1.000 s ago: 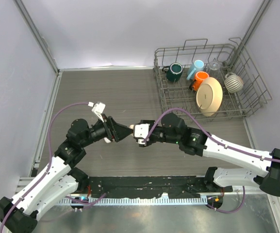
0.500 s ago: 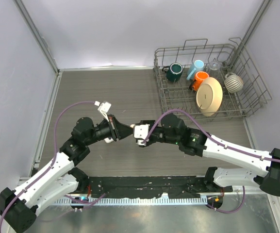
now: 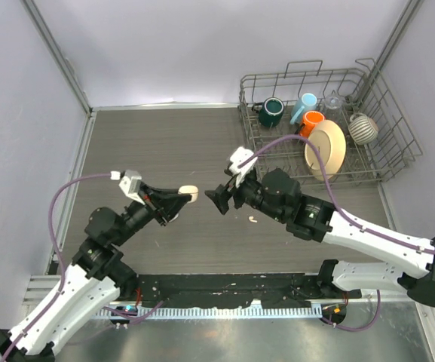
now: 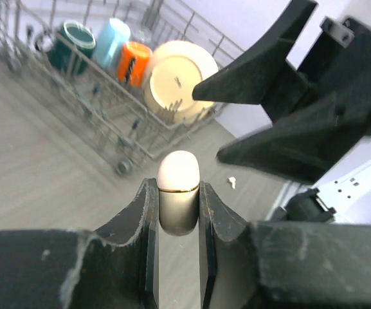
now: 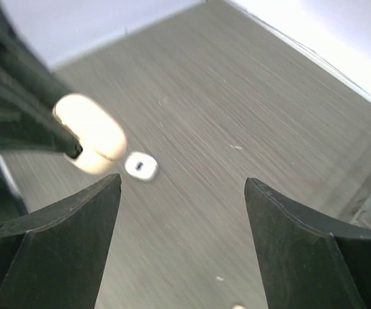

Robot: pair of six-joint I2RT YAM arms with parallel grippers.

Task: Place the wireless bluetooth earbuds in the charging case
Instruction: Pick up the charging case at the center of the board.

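Left fingers (image 4: 144,217) pinch the cream case (image 4: 179,185), right fingers (image 5: 51,243) gape wide opposite, an earbud (image 3: 252,219) lying on the table (image 3: 164,143).

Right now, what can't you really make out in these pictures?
- Cream case: left wrist view, its lower half is hidden between the left hand's fingers; blurred in the right wrist view.
- White speck on the table: top view, too small to tell whether it's an earbud.
- Small white case: right wrist view, blurred, so open or shut is unclear.
- Other earbuds: none I can pick out in any view.
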